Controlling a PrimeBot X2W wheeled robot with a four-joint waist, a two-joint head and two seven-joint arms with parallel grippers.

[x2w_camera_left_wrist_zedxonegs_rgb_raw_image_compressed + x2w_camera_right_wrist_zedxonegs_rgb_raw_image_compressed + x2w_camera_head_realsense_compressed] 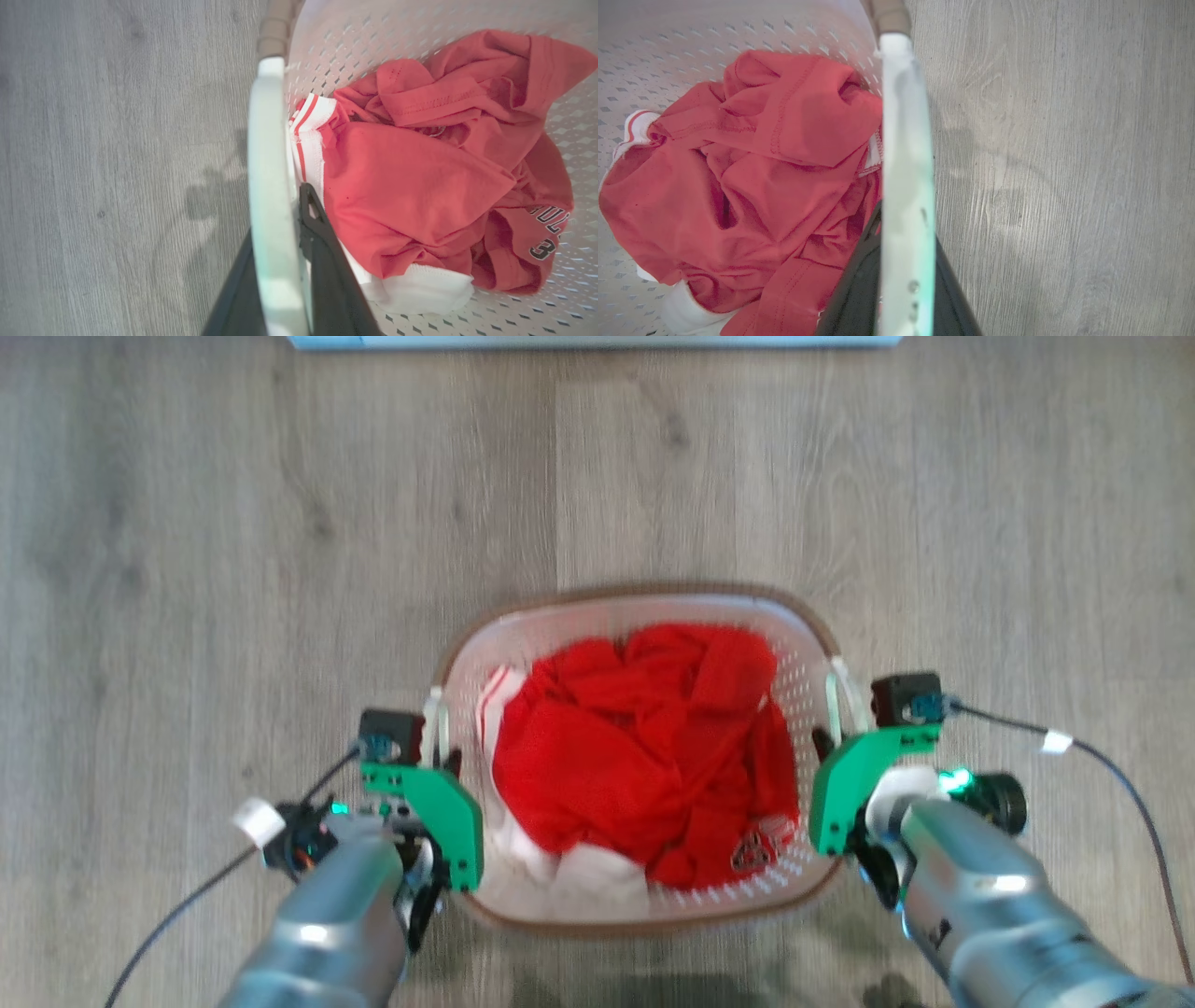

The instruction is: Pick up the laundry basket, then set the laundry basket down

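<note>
Nearest the robot: left gripper point(444, 758) and right gripper point(833, 739), one at each side of the laundry basket point(644, 602).

Left wrist view: jaws narrow, one dark finger on each side of the left handle point(271, 154), pinching it. Right wrist view: the same on the right handle point(906, 154). Both handles are thin, smooth white strips, gripped edge-on.

The basket lies between the two arms, centred before the robot, over the wood floor point(187, 569). Cannot tell whether its base touches the floor or is just off it. Inside: crumpled red clothes point(644, 747) over a white garment point(597, 882).

Beyond: more floor, then a pale edge point(597, 341) at the far end, well apart from the basket.

Risks (judgement):
- A smooth handle could slide through so narrow a pinch if one arm rises faster than the other. The basket would then tilt and the clothes could spill.
- The handles may flex or swing under load.
- Arms drifting apart would strain the handles.
- The cable point(1102, 756) trailing from the right wrist could snag.
</note>
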